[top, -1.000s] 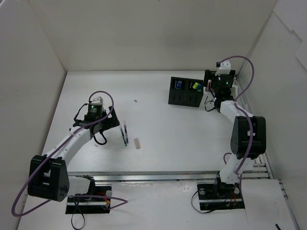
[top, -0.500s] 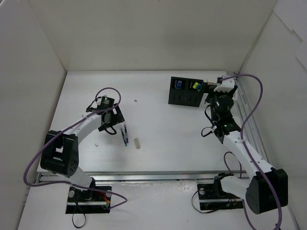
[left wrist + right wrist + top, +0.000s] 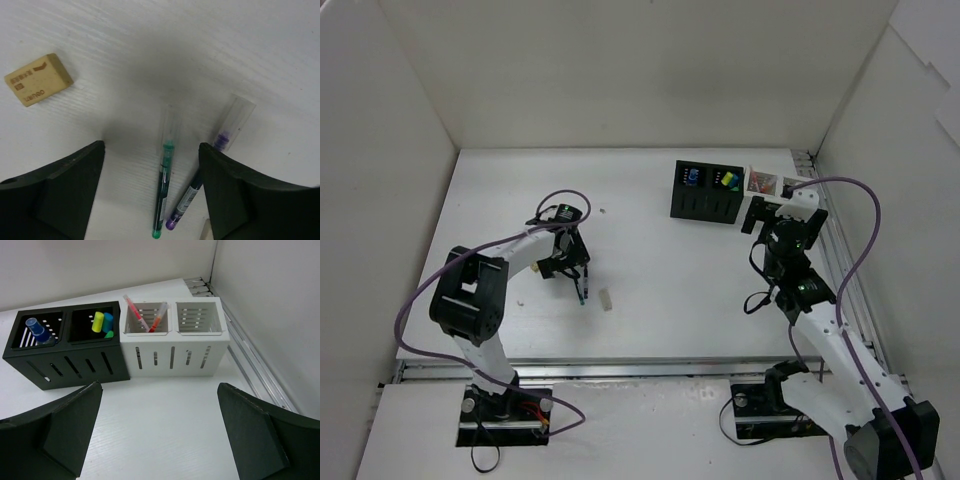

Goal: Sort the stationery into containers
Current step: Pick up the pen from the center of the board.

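we see our left gripper (image 3: 151,150) released, jaws wide open over a green pen (image 3: 162,200) and a purple pen (image 3: 189,194) lying side by side, well apart from the black box (image 3: 75,367), off its left side, with the eraser (image 3: 38,79) near them. our right gripper (image 3: 159,390) is also released and empty, near the front of the black box, which holds a bottle (image 3: 37,330) and highlighters (image 3: 100,322); the white box (image 3: 170,357) touching its right side holds two red pens (image 3: 135,312).
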